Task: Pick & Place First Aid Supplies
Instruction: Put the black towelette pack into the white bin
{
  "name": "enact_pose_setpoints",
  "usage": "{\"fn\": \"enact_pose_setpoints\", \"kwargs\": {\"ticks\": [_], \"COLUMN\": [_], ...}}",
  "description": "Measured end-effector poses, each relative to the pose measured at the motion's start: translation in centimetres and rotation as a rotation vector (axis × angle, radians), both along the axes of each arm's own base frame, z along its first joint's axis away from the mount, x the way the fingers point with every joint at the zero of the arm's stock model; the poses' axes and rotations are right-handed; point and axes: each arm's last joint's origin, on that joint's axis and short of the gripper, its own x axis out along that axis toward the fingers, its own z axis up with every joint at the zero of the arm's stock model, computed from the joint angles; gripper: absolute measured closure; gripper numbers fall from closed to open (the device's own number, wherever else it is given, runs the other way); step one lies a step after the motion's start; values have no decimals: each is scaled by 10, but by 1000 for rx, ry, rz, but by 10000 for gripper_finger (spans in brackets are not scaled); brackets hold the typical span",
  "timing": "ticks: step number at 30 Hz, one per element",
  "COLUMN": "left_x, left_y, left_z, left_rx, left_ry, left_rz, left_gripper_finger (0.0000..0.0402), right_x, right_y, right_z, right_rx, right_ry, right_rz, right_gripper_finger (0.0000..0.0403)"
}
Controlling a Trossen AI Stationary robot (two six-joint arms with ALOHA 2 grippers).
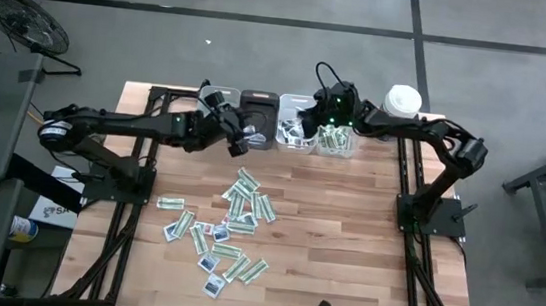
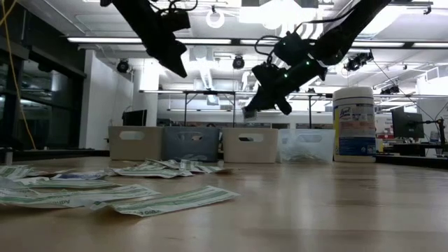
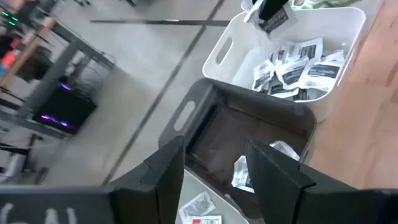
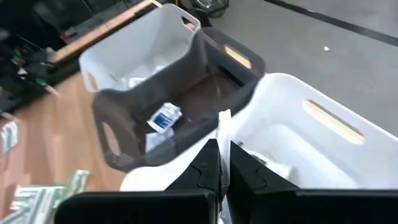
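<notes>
Right claw: the right gripper (image 4: 224,151) is pinched fully together on a thin white paper packet (image 4: 224,122), whose edge sticks out past the fingertips.
Held packet, position: it hangs in the air above the inside of the white rectangular plastic bin (image 4: 323,121), right beside the dark grey plastic bin (image 4: 115,102).
Deciding relation: the white bin's hollow lies below the packet. In my judgement, a drop from here would land inside the bin.
Left claw: the left gripper (image 3: 214,149) has its jaws well apart and holds nothing. It hovers over the dark grey bin.
Grey bin contents: a white packet with blue print (image 4: 165,118) lies on its floor.
Loose supplies: a scatter of green-and-white strips and squarish white packets (image 1: 231,224) lies mid-table, well apart from both claws, toward the near edge.
Long axes: the strips point in mixed directions with no common line.
Nearer arm: the left, whose claw sits almost directly up-table from the scatter.
Surface: pale wooden plank table (image 1: 365,242).
</notes>
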Motion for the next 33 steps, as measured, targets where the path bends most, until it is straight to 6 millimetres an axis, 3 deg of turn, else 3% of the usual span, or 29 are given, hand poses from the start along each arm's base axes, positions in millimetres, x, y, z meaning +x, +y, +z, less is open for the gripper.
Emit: {"fn": "enact_pose_setpoints", "kwargs": {"ticks": [6,11,15,26,33], "left_x": [-5,-10,-13,-16,-24], "left_y": [21,37,41,22,-3], "left_z": [-1,-2,-10,-25,-28], "left_rx": [-56,-115,-158,-279,-317], "left_ry": [-14,-27,-23,26,111], "left_rz": [13,-6,-15,-55,-37], "left_gripper_finger": [236,236,236,236,236], "right_x": [-3,2,4,4,-4], "right_y": [-4,-6,-7,-6,-6], "right_z": [-7,-30,-43,-41,-18], "right_rx": [20,125,182,226,179], "right_ry": [30,60,83,56,12], "right_rz": [5,13,-1,33,32], "right_gripper_finger": [402,400,375,244,207]}}
